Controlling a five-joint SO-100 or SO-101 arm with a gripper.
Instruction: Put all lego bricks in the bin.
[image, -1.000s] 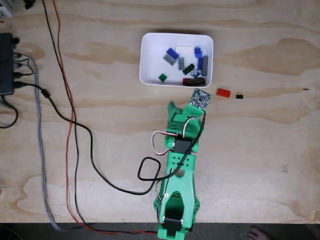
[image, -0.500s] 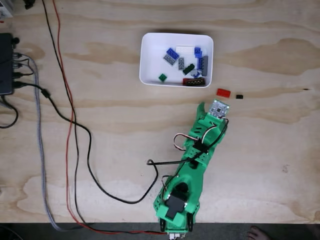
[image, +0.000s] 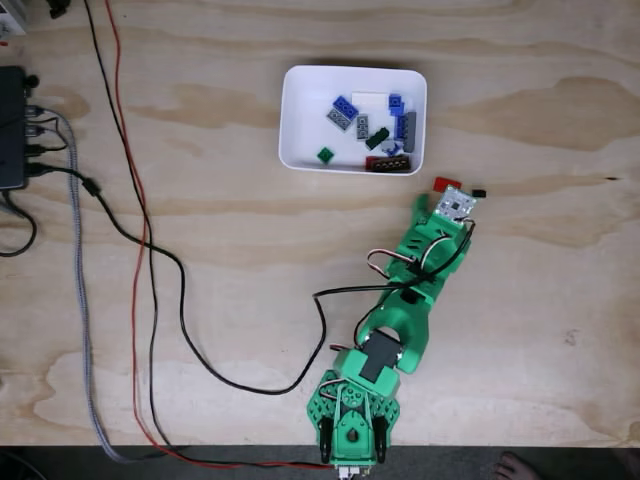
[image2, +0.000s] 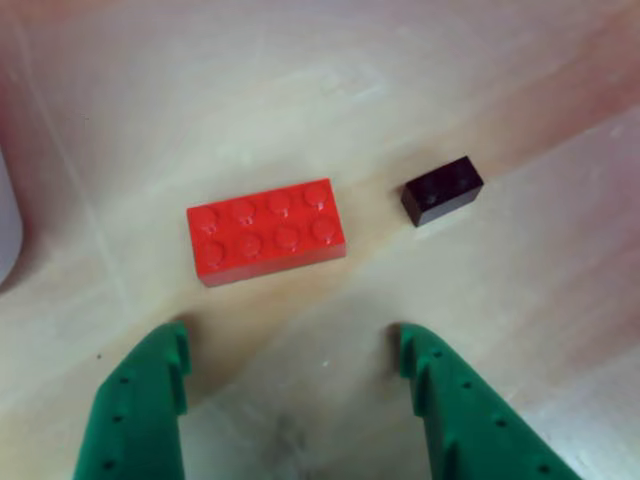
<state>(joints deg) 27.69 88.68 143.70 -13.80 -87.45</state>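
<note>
The white bin (image: 300, 110) lies at the upper middle of the fixed view and holds several lego bricks (image: 368, 125) in blue, grey, green, black, red and white. A red two-by-four brick (image: 440, 183) (image2: 266, 231) and a tiny black brick (image: 479, 191) (image2: 442, 189) lie on the wood to the bin's lower right. My green gripper (image: 438, 200) (image2: 292, 340) hangs just short of the red brick. It is open with nothing between its fingers (image2: 150, 400). The arm's circuit board (image: 455, 203) hides part of the red brick from above.
Black and grey cables (image: 140, 230) run down the left side from a black box (image: 12, 130), and a red one from the top edge. A black wire loops beside the arm's base (image: 352, 425) near the table's front edge. A person's toes (image: 515, 466) show at bottom right.
The arm has swung to the right and stretched out, from below the bin's lower right corner to the red brick. Neither loose brick has moved.
</note>
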